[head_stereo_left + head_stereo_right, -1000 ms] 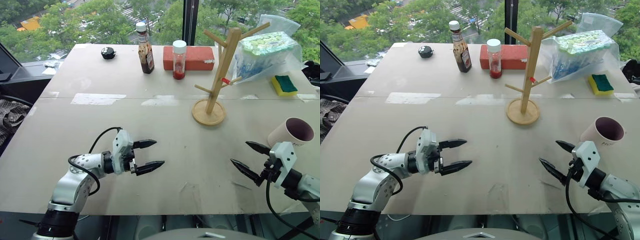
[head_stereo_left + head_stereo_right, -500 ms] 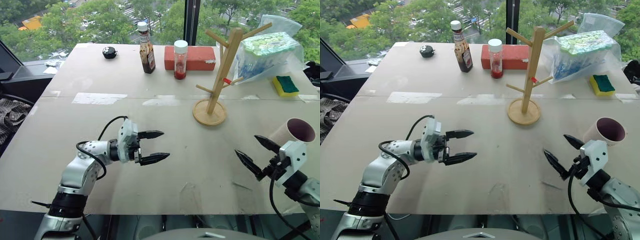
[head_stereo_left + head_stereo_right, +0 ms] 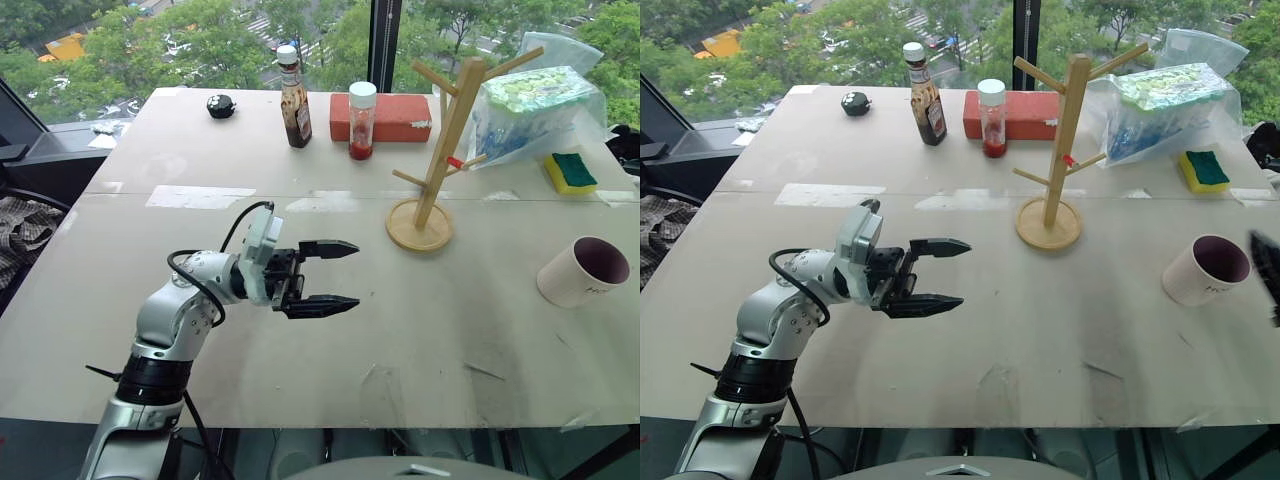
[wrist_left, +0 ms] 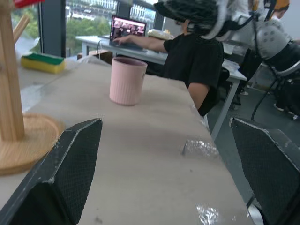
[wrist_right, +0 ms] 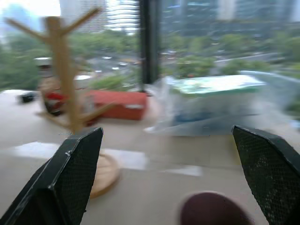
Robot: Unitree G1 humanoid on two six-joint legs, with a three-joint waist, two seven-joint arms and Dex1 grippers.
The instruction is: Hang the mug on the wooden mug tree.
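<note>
The mug (image 3: pixel 583 271) stands upright on the table (image 3: pixel 200 150), well to the right of the wooden mug tree (image 3: pixel 440 140). Nothing holds it, and every peg is bare, so the whole job is left. The left gripper (image 3: pixel 335 277) hangs wide open and empty, left of the tree. The right gripper (image 5: pixel 168 178) is wide open and empty too, looking over the mug.

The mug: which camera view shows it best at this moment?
The left eye view: the mug stands upright and whole on the table, its dark inside and side lettering visible. The right eye view shows much the same. The left wrist view gives its side; the right wrist view catches a blurred rim.
</note>
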